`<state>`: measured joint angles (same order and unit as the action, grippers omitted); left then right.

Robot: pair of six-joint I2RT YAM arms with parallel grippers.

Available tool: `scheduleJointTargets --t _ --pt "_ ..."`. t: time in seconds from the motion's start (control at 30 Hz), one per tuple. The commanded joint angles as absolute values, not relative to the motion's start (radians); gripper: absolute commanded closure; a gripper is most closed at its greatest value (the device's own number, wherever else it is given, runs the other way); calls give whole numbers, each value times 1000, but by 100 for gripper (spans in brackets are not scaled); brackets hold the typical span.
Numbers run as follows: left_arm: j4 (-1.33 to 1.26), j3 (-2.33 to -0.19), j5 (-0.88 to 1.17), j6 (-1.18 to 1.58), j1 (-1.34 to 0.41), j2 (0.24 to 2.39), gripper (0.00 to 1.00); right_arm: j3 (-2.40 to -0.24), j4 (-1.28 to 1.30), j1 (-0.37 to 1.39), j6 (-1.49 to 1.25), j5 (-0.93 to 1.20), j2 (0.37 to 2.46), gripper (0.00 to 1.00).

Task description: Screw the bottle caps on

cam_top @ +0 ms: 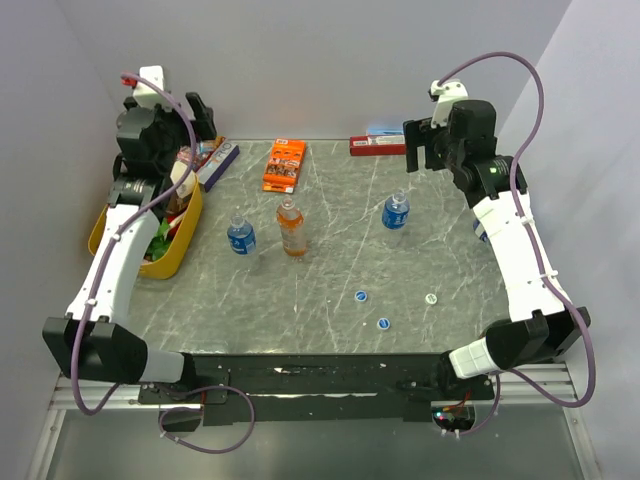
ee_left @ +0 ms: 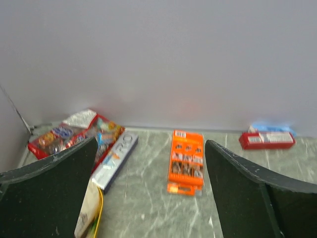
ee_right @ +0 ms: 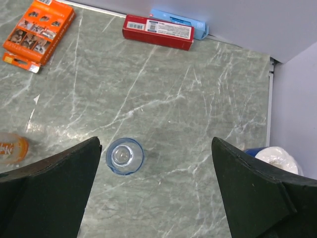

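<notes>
Standing bottles, top view: three stand upright and well apart on the grey table (cam_top: 320,270). The left short bottle (cam_top: 241,236) is at 9 o'clock of the orange-liquid bottle (cam_top: 291,228), and the right short bottle (cam_top: 396,212) is at 3 o'clock of it.
Caps, top view: all three lie loose on the table, toward 5 o'clock of the orange-liquid bottle and touching no bottle. The near blue cap (cam_top: 382,323) is at 5 o'clock of the far blue cap (cam_top: 360,296), and the whitish cap (cam_top: 431,298) is at 3 o'clock of it.
Left gripper, top view: the left gripper (cam_top: 203,118) is raised at the table's 10 o'clock corner, over the yellow basket (cam_top: 178,260). Its spread cannot be told from here.
Right gripper, top view: the right gripper (cam_top: 418,148) is raised at the table's 1 o'clock corner, beside the red box (cam_top: 377,146).
Orange box, top view: the orange box (cam_top: 284,165) lies flat at 12 o'clock of the orange-liquid bottle.
Left gripper, left wrist view: its fingers (ee_left: 54,193) are spread wide with nothing held.
Far edge, left wrist view: the orange box lies at 12 o'clock between the fingertips. A long white-and-blue box (ee_left: 116,159) and a red snack packet (ee_left: 74,134) are at 10 o'clock. The red box is at 2 o'clock.
Right gripper, right wrist view: its fingers (ee_right: 257,193) are spread wide with nothing held.
Right short bottle, right wrist view: it is seen from above with its mouth open, just beside the tip of the 9 o'clock finger.
Orange-liquid bottle, right wrist view: it is blurred at the 9 o'clock edge.
Boxes, right wrist view: the orange box is at 10 o'clock. The red box is at 12 o'clock, touching a blue box (ee_right: 181,22) behind it.
</notes>
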<state>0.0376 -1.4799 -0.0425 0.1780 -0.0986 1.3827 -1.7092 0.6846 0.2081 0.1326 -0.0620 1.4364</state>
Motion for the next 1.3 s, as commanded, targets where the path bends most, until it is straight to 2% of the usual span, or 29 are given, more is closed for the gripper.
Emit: scheduleJointTargets --t 0.0,0.2,0.23,0.27,0.3,0.43,0.5,0.7,0.97,1.13,1.27 --pt "87 -1384 34 184 -97 1290 4 -1778 681 225 135 23 1427 0" --pt "240 -1282 168 219 -97 1177 4 -1891 735 267 351 453 1483 0" --pt "285 -1284 251 197 -97 1169 4 -1901 738 290 359 466 1492 1" --pt "351 -1292 296 181 -94 1152 2 -1923 748 335 367 477 1505 1" --pt "366 -1286 328 173 -94 1138 4 -1934 755 365 386 483 1529 1" --pt "387 -1215 197 238 -91 1054 4 -1959 749 488 410 512 1589 2" --pt "379 -1192 66 252 -81 1019 4 -2003 770 561 431 550 1650 2" --pt "387 -1178 64 249 -35 965 4 -2146 782 707 429 580 1810 4" --pt "397 -1111 -43 298 -26 899 4 -2221 712 808 365 559 1951 5" --pt "406 -1134 -66 313 -26 891 4 -2310 649 838 278 463 2055 8" --pt "411 -1147 -63 313 -25 876 4 -2315 629 841 261 465 2115 9"
